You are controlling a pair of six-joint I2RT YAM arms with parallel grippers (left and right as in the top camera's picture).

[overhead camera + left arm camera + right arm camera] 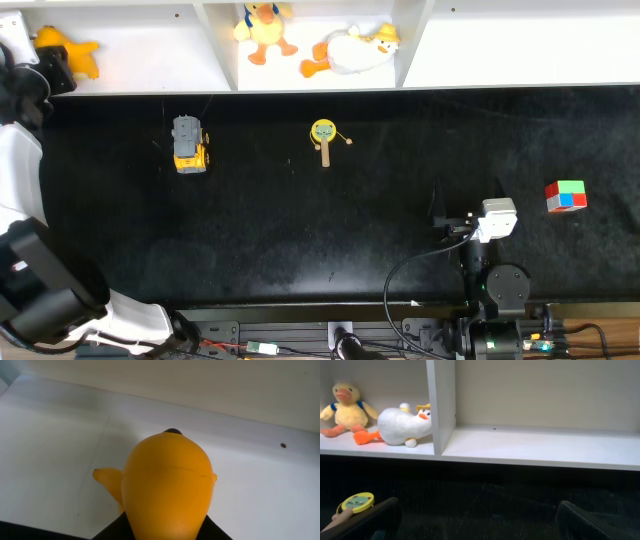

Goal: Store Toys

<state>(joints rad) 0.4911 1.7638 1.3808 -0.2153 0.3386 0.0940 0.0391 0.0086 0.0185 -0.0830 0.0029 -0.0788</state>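
Observation:
My left gripper [52,66] is inside the left shelf compartment [140,60], shut on an orange toy [72,50]. In the left wrist view the orange toy [167,490] bulges up between the dark fingers [112,531] over the white shelf floor [50,450]. A yellow truck [190,145] and a yellow-green rattle [325,135] on a wooden stick lie on the black mat. A coloured cube [566,195] sits at the right. My right gripper [468,198] is raised over the mat near the front right, open and holding nothing, its fingers [370,520] spread wide.
A yellow duck plush [265,25] and a white duck plush [350,50] lie in the middle compartment, also seen as the yellow duck [345,407] and white duck [400,425]. The right compartment [545,445] has a bare floor. Cables run along the front edge.

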